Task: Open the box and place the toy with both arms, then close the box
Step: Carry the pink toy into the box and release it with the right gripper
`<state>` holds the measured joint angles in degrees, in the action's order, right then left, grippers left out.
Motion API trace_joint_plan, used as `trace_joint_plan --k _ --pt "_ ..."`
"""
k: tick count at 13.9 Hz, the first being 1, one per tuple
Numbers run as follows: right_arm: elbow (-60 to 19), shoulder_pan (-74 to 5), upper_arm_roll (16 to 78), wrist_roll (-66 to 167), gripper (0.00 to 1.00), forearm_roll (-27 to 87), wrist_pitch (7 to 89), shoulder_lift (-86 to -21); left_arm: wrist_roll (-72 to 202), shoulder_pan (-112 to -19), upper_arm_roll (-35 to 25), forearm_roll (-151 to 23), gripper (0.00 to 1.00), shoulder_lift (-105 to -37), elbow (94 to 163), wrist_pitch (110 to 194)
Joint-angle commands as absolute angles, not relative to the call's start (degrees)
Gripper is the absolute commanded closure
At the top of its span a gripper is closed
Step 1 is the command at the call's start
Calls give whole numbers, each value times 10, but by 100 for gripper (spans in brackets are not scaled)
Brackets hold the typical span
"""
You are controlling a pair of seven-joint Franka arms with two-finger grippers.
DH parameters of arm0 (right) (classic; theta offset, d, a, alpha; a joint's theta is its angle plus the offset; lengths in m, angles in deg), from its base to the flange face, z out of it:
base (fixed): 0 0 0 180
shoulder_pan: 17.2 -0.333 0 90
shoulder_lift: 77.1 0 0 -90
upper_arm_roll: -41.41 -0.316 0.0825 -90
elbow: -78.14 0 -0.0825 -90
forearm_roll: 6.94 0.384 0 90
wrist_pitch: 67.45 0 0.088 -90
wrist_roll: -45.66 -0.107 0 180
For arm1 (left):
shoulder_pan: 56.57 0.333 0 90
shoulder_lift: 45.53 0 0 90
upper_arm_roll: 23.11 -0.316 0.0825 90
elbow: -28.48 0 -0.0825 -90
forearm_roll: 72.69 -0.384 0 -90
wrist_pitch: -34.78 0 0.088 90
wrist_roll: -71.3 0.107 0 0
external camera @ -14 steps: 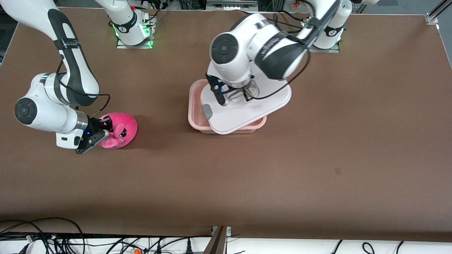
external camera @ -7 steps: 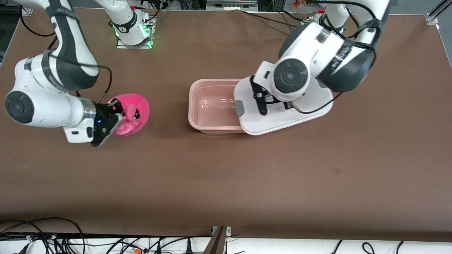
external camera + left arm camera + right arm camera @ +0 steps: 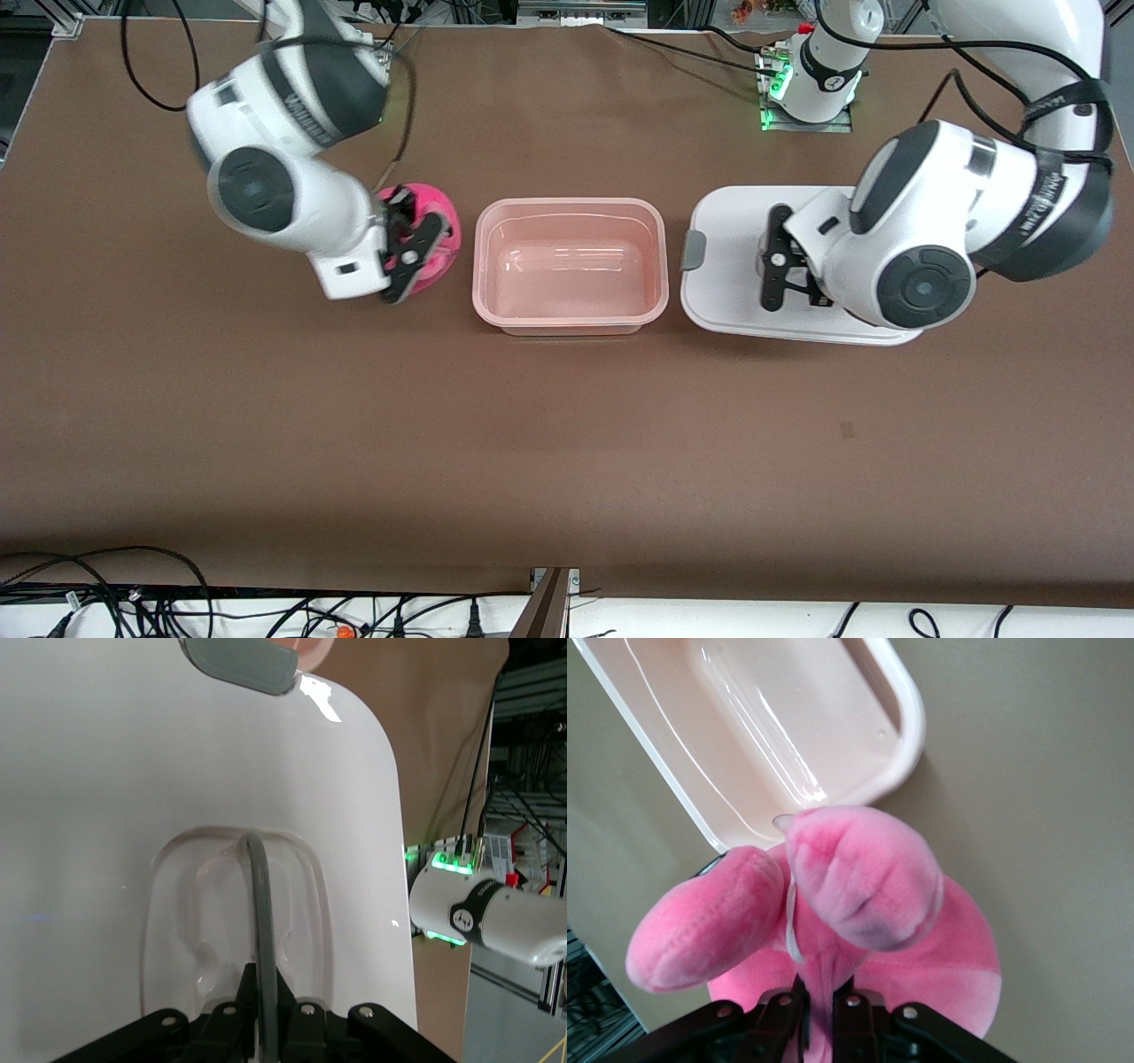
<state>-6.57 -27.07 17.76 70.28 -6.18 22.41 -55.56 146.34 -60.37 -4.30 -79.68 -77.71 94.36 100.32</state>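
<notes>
**Lid clear of box, toy brought alongside**

Box (image 3: 570, 266) now fully uncovered, pink base open at the table's middle. Lid (image 3: 735, 266) no longer overlapping the rim: shifted toward the left arm's end, just beside the box, pinched at its recessed handle (image 3: 259, 904) by the left gripper (image 3: 780, 270). Toy (image 3: 434, 235) moved in from the right arm's end, now up beside the box, squeezed between the pressed-together fingers of the right gripper (image 3: 409, 252).
</notes>
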Motion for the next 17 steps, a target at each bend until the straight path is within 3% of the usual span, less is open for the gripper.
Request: trace_joint_plan --k 1,8,9,10,11,12,17 --pt "-44 -327 179 648 100 -97 225 -540 1503 -605 -39 -820 100 -766 962 999" --pt "-41 -411 182 527 100 -159 310 -483 1514 -604 -39 -824 100 -766 965 999" --pt "-35 -421 182 503 96 -163 323 -473 1514 -604 -39 -824 100 -766 965 999" --pt "-25 -429 182 480 86 -163 327 -463 1514 -604 -39 -824 100 -766 966 999" --pt "-12 -435 182 458 65 -164 328 -453 1514 -604 -39 -823 100 -766 966 999" --pt "-4 -439 182 450 1 -164 330 -447 1514 -604 -39 -824 100 -766 965 999" --pt "39 -464 180 345 0 -163 321 -452 1514 -604 -39 -823 100 -766 966 999"
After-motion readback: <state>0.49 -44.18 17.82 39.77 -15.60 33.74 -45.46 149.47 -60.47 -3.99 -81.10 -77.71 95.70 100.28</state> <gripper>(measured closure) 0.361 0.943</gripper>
